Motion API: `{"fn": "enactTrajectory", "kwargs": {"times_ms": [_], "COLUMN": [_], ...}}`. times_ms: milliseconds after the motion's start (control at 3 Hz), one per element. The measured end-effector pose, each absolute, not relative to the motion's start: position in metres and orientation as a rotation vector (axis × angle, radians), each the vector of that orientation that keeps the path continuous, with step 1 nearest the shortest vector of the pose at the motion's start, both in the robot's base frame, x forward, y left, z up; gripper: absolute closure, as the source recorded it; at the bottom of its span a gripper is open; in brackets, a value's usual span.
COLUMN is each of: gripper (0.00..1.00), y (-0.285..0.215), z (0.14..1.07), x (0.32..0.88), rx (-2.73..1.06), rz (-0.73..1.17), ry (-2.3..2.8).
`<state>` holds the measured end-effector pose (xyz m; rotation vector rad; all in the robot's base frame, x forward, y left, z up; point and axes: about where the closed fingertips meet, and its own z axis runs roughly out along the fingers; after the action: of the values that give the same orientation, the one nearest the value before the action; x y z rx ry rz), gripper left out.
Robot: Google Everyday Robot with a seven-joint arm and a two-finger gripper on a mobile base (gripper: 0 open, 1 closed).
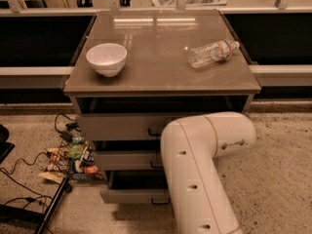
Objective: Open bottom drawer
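Bottom drawer point(130, 195) sits lowest of three in the grey-beige cabinet point(161, 84), low in the camera view and just left of centre; its flat front stands forward of the middle drawer point(124, 160) above it, with a dark gap over its top edge through which nothing of the inside can be made out. At far left, black cables point(22, 177) trail over the speckled floor and a heap of coloured packets point(70, 159) lies against the cabinet's left side, too jumbled to tell item from item; a black stand leg point(51, 209) is cut off by the lower edge. On the cabinet top a white bowl point(107, 58) stands upright at the left, well apart from a clear plastic bottle point(213, 53) lying on its side at the right. The top drawer point(119, 126) has a dark opening above it. The bottom drawer's small black handle shows whole, those of the upper two only in part, the remainder covered by the white robot arm point(202, 160), which rises from the bottom edge and bends right in front of the drawers. The gripper is hidden behind that arm, somewhere at the drawer fronts, so I cannot tell its state or what it touches.
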<state>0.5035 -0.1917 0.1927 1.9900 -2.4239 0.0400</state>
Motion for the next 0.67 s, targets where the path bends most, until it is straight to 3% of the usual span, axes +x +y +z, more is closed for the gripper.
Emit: {"fn": "enactTrajectory", "kwargs": {"times_ms": [667], "gripper": [0.86], "y": [-0.189], "z": [0.226], "x": [0.460], "rx": [1.853], "rz": [0.009], "ry": [-2.383]}}
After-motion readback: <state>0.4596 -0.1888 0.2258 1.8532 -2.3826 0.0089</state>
